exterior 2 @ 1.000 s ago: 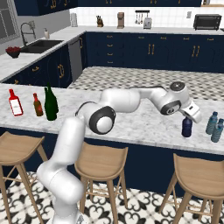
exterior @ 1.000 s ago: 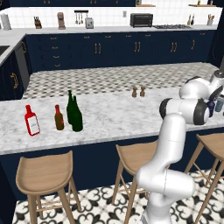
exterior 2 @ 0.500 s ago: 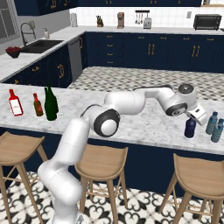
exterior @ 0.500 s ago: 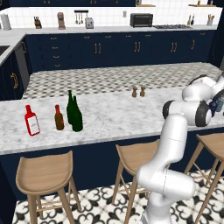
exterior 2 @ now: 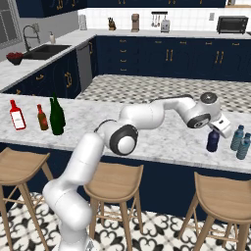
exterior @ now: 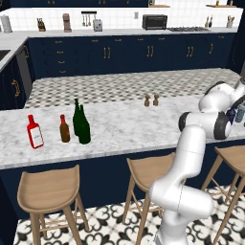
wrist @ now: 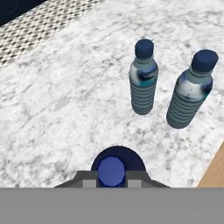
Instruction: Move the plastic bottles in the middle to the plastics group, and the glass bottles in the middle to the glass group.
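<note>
Carried rightward, navy bottle (exterior 2: pixel 213 140), clamped in the hand (wrist: pixel 111 178), nears two pale bottles (wrist: pixel 143 78).

light: even, bright, diffuse | shadows: faint | glare: soft sheen on bottles | focus: slightly soft, low-resolution render

In the hand view the navy bottle (wrist: pixel 112 168) is cut off at the bottom of the frame, showing just cap and shoulders. At the right edge of the left base view, the arm hides most of the pale blue bottles (exterior: pixel 239 113). One green bottle (exterior 2: pixel 57 116) overlaps the other
</note>
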